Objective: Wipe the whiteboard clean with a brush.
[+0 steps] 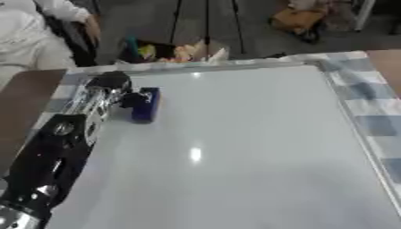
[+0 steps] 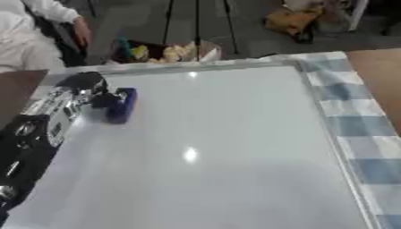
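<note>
A large whiteboard [image 1: 235,147] lies flat and fills most of the table, its surface plain white with a glare spot. A dark blue brush [image 1: 147,105] rests on the board near its far left corner. My left hand [image 1: 117,91] reaches in along the left side and its fingers curl round the brush's left edge, holding it against the board. The black and silver left forearm [image 1: 55,156] runs back to the lower left corner. The right hand shows in neither view.
A blue and white checked cloth [image 1: 372,112] lies under the board along its right and far sides. Brown table [image 2: 380,67] shows at the far right. Beyond the far edge stands a box of colourful items [image 1: 168,51].
</note>
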